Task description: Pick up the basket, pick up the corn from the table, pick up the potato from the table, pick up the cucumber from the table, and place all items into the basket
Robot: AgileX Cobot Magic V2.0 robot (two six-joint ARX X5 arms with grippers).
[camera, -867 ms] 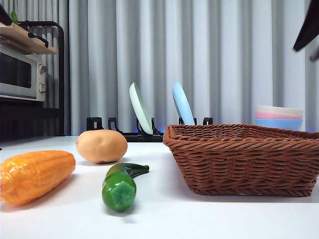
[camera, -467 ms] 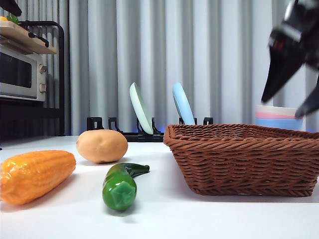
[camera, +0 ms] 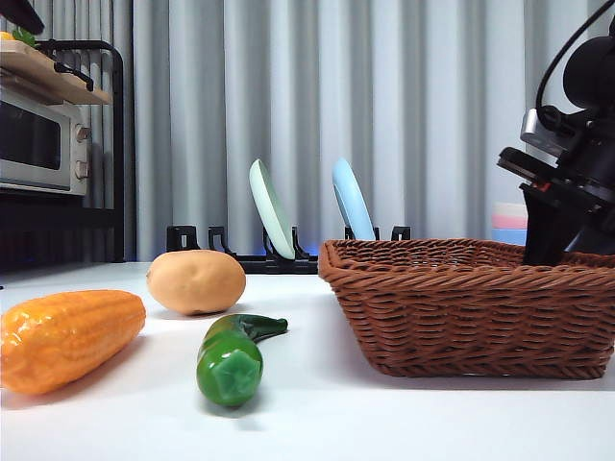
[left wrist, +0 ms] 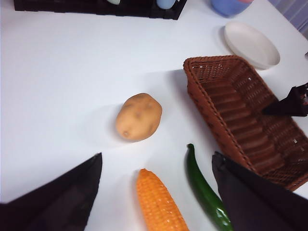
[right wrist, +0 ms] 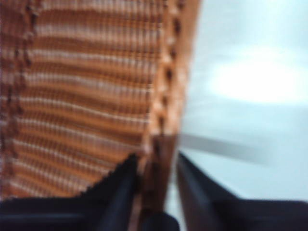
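The brown wicker basket (camera: 461,317) stands on the white table (camera: 317,413) at the right. My right gripper (camera: 562,252) has come down on its right-hand rim and is shut on the basket wall (right wrist: 86,96), one jaw inside and one outside. The left wrist view shows that gripper's black tip (left wrist: 288,103) over the basket (left wrist: 226,96). To the left of the basket lie the corn (camera: 67,338), the potato (camera: 196,281) and the cucumber (camera: 231,355). My left gripper (left wrist: 156,161) hangs open high above the corn (left wrist: 159,204), the cucumber (left wrist: 204,192) and the potato (left wrist: 138,117), holding nothing.
A black dish rack (camera: 279,257) with two upright plates stands behind the vegetables. A microwave (camera: 38,144) on a shelf is at the far left. Stacked bowls (camera: 509,223) sit behind the basket, and a white plate (left wrist: 251,43) lies beside them.
My right gripper dropped from the upper right corner down onto the basket's right rim and closed around it. The vegetables have not moved.
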